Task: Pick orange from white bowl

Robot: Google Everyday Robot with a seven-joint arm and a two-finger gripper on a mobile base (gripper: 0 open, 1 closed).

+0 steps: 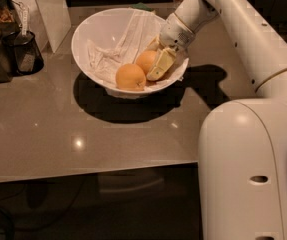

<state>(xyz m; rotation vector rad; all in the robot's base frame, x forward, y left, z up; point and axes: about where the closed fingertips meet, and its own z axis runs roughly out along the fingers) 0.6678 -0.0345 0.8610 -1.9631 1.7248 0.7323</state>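
A glossy grey-brown desk point(43, 134) fills most of the view, with small bright glints of light on its surface. Past its near edge the floor point(58, 209) is dark. A white upright panel point(45, 9) stands far left, near a black mesh cup point(27, 56). The end effector point(158, 59) hangs over the desk's far middle.
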